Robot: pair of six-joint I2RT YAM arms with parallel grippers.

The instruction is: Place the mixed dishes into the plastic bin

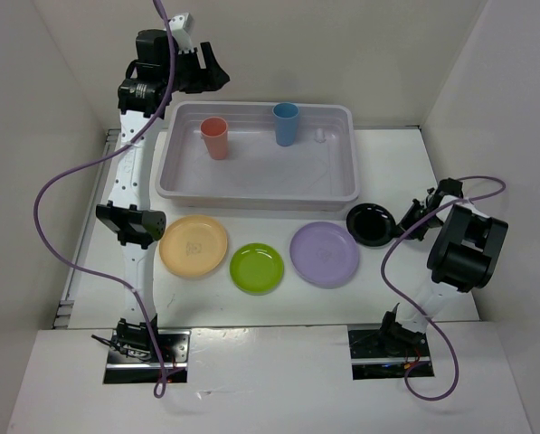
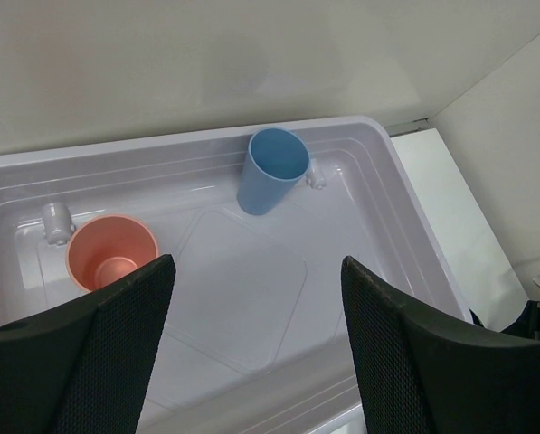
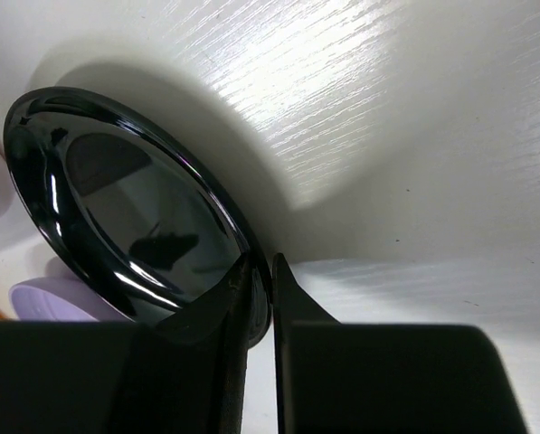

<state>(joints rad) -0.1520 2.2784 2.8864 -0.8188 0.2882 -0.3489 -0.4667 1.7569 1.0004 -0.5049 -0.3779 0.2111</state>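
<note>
Two-fingered left gripper (image 2: 256,267) spotted upper left, spread wide, empty, above plastic bin (image 1: 256,194) holding upright coral-red cup (image 1: 215,137) and blue cup (image 1: 286,123). Found orange plate (image 1: 194,245), green plate (image 1: 257,268), lilac plate (image 1: 325,254) across lower middle. Saw black plate (image 1: 371,223) pinched rim-first at right by right gripper (image 3: 262,262).

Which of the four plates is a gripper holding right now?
The small black plate: the right gripper pinches its rim. The orange plate, green plate and lilac plate lie untouched on the table.

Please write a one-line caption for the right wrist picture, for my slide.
Right gripper pinching the rim of the glossy black plate, white table behind.
</note>
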